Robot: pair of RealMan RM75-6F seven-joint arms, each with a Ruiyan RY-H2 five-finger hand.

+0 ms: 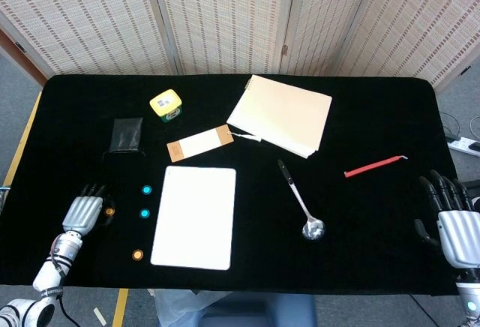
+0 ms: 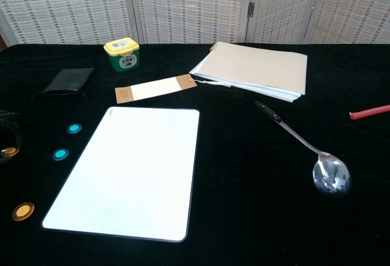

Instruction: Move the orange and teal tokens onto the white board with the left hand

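My left hand (image 1: 82,211) lies low over the table's left front, fingers pointing away from me and apart. An orange token (image 1: 109,211) lies right beside its thumb side; in the chest view dark fingers (image 2: 13,129) curve around this orange token (image 2: 9,151), and no grip shows. A second orange token (image 1: 137,254) sits by the front left corner of the white board (image 1: 195,217). Two teal tokens (image 1: 146,190) (image 1: 144,213) lie between the hand and the board. My right hand (image 1: 451,218) hovers at the far right edge, fingers spread and holding nothing.
A black pouch (image 1: 127,134) and a yellow-lidded green tub (image 1: 166,105) stand behind the tokens. A brown-ended card (image 1: 199,143), a notepad (image 1: 281,115), a metal spoon (image 1: 301,203) and a red stick (image 1: 373,166) lie further back and to the right.
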